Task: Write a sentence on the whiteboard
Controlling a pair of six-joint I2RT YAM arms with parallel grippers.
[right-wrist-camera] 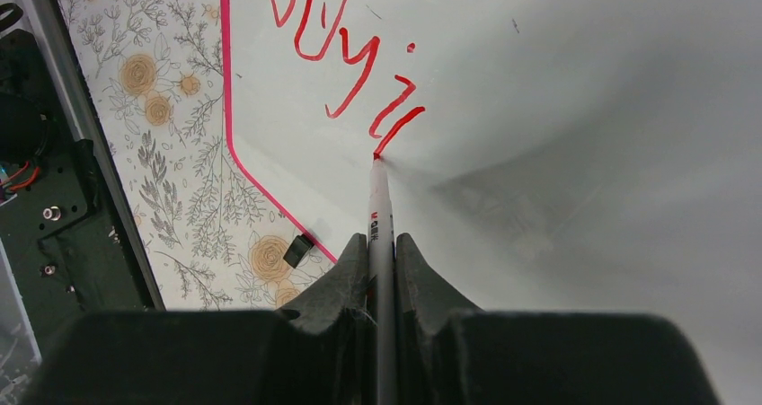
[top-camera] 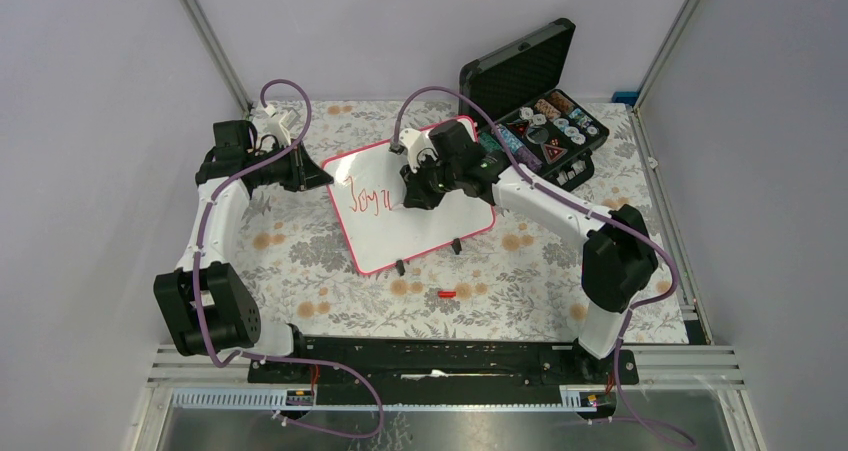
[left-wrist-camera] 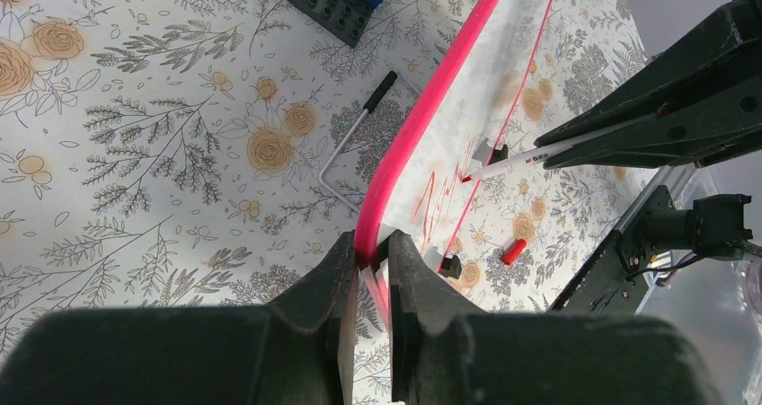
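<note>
The whiteboard is held tilted over the flowered cloth in mid-table, white with a pink-red rim. Red writing on it reads "Joy i" plus a fresh stroke. My left gripper is shut on the board's rim at its far left corner. My right gripper is shut on a white marker, and the marker's red tip touches the board at the end of the last stroke. The same marker shows in the left wrist view, slanting down onto the board.
An open black case with small parts stands at the back right, close to the right arm. A red marker cap lies on the cloth in front of the board. A metal hex key and a dark brick plate lie behind the board.
</note>
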